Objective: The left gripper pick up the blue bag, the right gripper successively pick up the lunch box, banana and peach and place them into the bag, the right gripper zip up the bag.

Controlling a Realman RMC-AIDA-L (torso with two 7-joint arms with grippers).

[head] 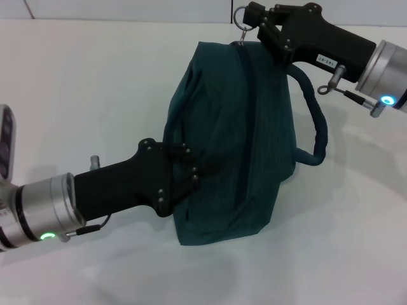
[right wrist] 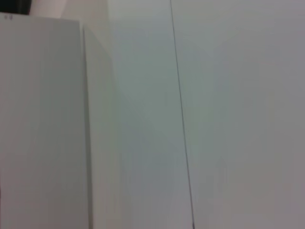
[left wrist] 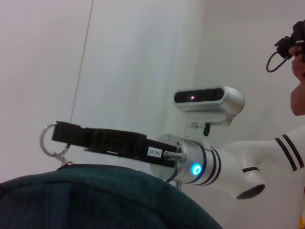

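The left gripper had its jaws clamped on the left side of the blue bag, pinching the cloth where one rope handle sat. Its black arm reached in from the left, with a silver wrist and a green light.

The right gripper was at the far top end of the bag. Its jaws were closed on the metal ring of the zipper. In the left wrist view the same right gripper held the ring just above the top of the bag.

The bag lay on the white tabletop, puffed up, with its zipper line running down the middle and looking closed. The other rope handle curved out on the right side.

The right wrist view showed only plain white walls.
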